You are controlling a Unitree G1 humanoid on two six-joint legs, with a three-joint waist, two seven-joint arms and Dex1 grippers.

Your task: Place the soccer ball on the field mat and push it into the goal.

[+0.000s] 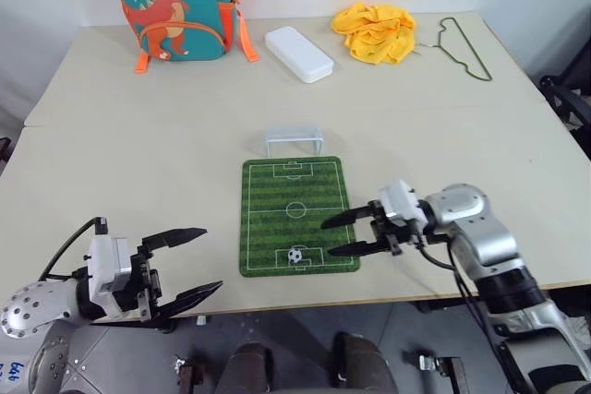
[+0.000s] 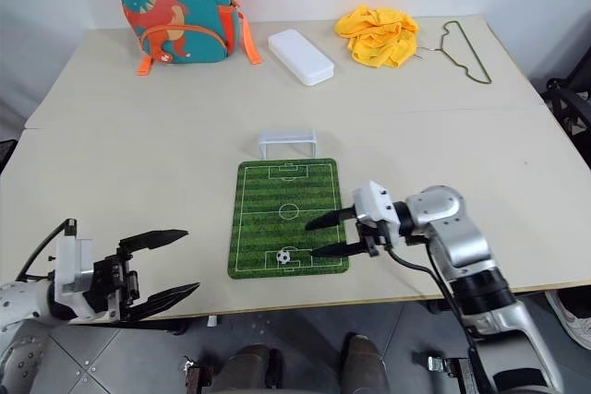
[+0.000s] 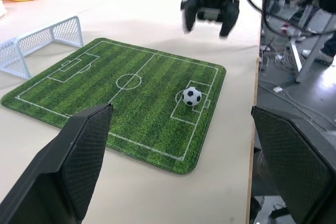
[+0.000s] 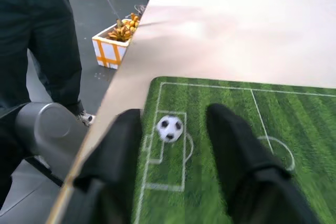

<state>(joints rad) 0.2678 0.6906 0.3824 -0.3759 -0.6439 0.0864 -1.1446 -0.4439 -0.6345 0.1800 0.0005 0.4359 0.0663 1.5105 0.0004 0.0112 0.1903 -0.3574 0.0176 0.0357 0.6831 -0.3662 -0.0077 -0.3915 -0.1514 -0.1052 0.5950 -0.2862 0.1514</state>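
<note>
1. Left hand at the near tabletop edge, fingers spread wide, holding nothing.
2. Soccer ball sits on the field mat, in the near penalty box.
3. Right hand just right of the ball, above the mat's near right edge, fingers parted, not touching it.
4. Goal stands at the mat's far end.

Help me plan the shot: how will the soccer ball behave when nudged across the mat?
The soccer ball is small and round, so it will probably roll at a light touch. The field mat looks flat and grass-textured, likely slowing it slightly. An off-centre nudge could send it wide of the goal.
</note>
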